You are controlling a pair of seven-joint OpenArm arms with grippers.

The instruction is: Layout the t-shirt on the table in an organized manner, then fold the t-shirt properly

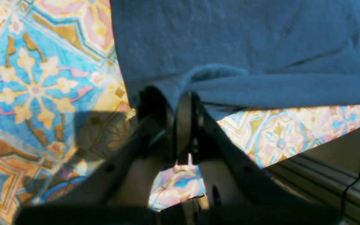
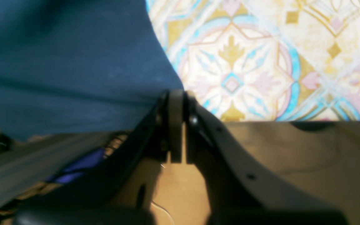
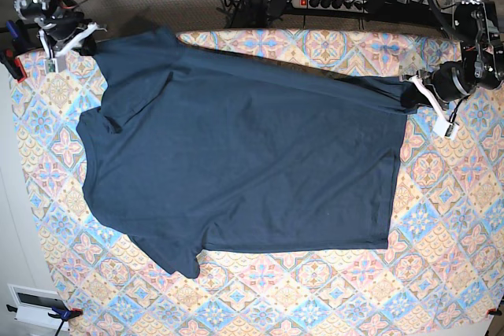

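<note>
Pincers were both clamped on the far edge of your t-shirt, evidently to stretch it flat across the desk.

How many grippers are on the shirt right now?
2. The left gripper pinches the t-shirt at its hem corner; the right gripper is shut at the shirt's far sleeve-side corner.

No readable text, label, brand, number or sign anywhere. Plain, unprinted t-shirt; only ornamental tile motifs on the table cloth. Small white parts on both grippers, too small to read whatever may be on them.
</note>
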